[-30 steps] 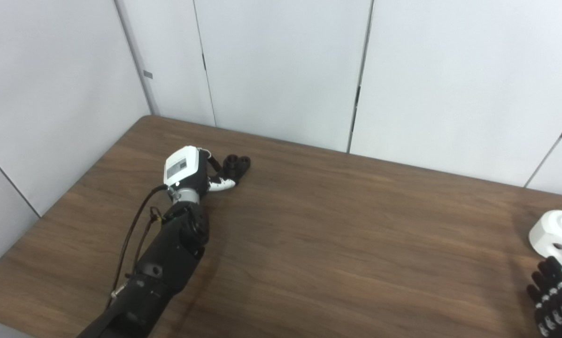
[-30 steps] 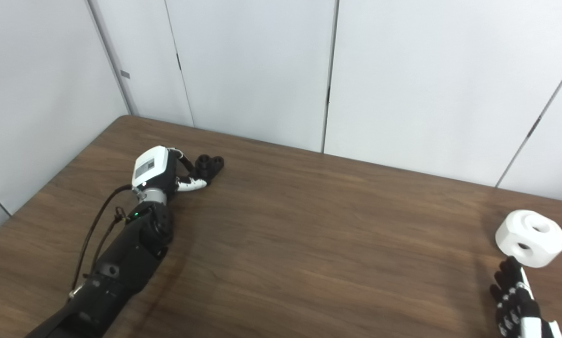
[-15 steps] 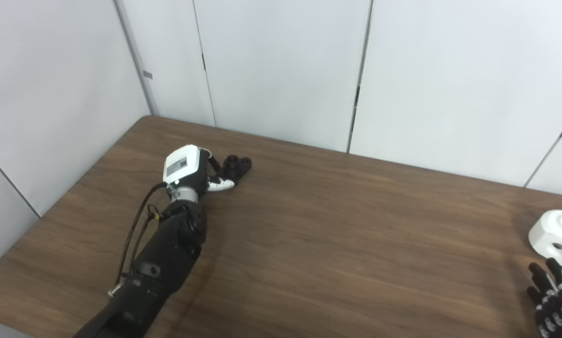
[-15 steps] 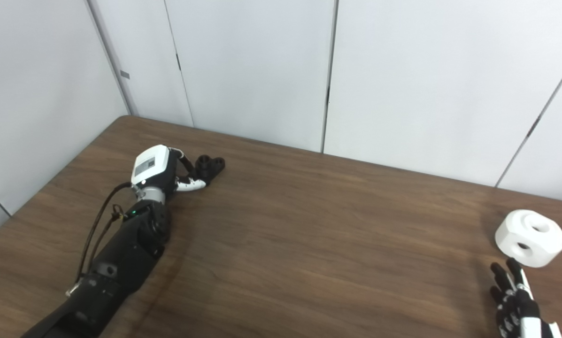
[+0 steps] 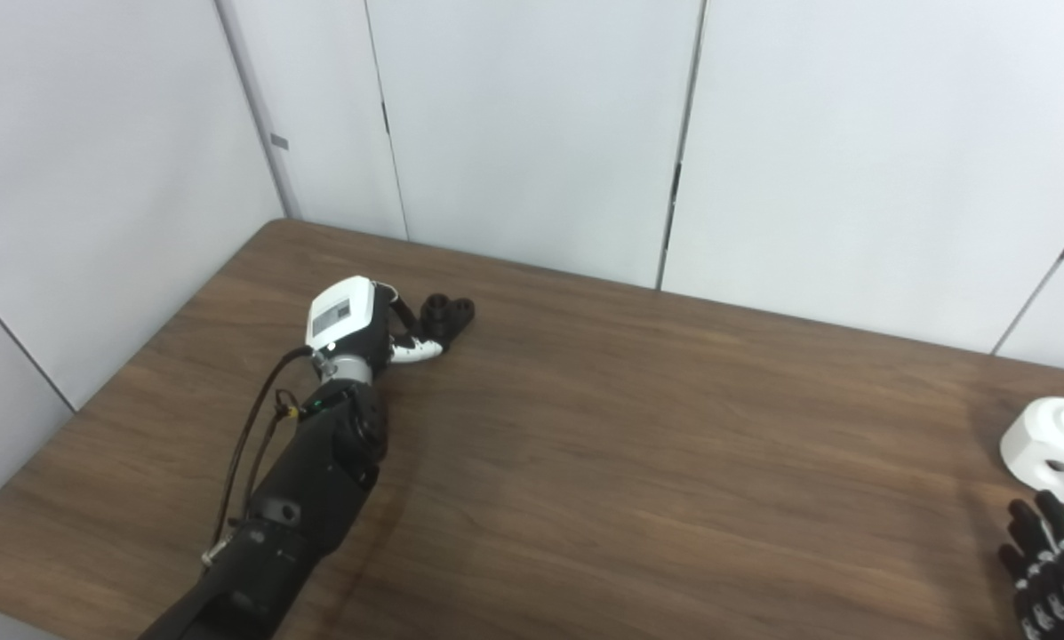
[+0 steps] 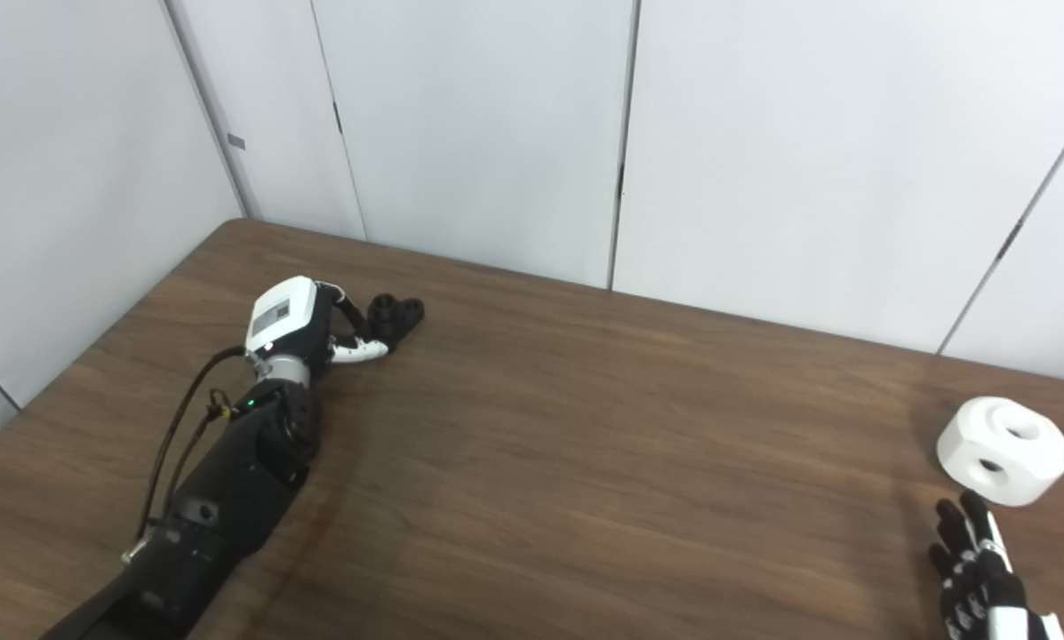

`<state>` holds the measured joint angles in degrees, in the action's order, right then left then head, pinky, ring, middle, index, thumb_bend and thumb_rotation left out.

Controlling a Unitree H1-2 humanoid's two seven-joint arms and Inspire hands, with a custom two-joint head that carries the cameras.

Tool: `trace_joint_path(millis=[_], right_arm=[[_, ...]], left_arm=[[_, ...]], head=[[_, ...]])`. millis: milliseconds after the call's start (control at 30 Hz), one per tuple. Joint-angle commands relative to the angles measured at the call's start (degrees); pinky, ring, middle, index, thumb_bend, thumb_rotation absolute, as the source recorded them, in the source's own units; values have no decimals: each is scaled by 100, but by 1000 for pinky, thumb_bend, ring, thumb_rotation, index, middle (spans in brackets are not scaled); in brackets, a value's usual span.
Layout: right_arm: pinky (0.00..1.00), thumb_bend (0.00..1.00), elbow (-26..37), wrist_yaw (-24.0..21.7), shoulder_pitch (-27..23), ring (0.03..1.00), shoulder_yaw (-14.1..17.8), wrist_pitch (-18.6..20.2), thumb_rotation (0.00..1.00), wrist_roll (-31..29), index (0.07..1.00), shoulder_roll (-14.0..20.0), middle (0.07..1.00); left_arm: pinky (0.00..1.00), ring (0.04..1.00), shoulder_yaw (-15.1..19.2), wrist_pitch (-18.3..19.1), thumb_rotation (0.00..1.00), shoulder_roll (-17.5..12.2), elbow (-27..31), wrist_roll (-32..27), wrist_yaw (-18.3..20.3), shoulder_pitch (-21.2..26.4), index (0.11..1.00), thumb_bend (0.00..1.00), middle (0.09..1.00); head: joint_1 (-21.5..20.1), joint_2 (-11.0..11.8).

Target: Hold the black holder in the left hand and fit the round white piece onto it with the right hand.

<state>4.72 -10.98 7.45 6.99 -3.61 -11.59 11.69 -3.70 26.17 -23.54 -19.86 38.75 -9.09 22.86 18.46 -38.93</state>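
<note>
The scene is evenly and brightly lit from above. A soft sheen is seen across the brown table (image 5: 638, 462). A diffuse shadow is cast to the right of the left arm (image 5: 309, 480), and a fainter one lies left of the round white piece (image 6: 1004, 451). Focus is slightly soft throughout, and wall panel lines are bowed near the edges.

Left arm stretched far-left, left hand (image 6: 314, 327) low, fingers (image 6: 360, 352) forward, grip unclear. Right hand (image 6: 980, 569) near-right edge, fingers spread upward, holding nothing.
</note>
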Motion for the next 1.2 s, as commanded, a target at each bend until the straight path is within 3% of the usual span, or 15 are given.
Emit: trace_joint_path(millis=[0,500,800,1167], right_arm=[[1000,684,-478,-8,487,1000,-49,8,1000,-35,1000,-131,968],[1000,678,-391,40,498,1000,-91,37,982,33,1000,-170,972],[1000,673,-316,91,528,1000,-123,33,992,138,1000,-209,966],[1000,714,-197,172,544,1000,-135,147,992,228,1000,-253,958]], left_arm=[[1000,928,44,-1,50,-122,49,-38,-54,15,483,523,781],[942,909,34,40,49,-193,456,-338,306,-275,485,523,792],[894,899,-175,-51,52,-338,1105,-289,615,-715,485,523,792],[851,895,-392,-79,46,-290,1876,-270,869,-1135,486,521,799]], head=[[4,-6],[-33,-64],[-84,-112],[-195,-167]])
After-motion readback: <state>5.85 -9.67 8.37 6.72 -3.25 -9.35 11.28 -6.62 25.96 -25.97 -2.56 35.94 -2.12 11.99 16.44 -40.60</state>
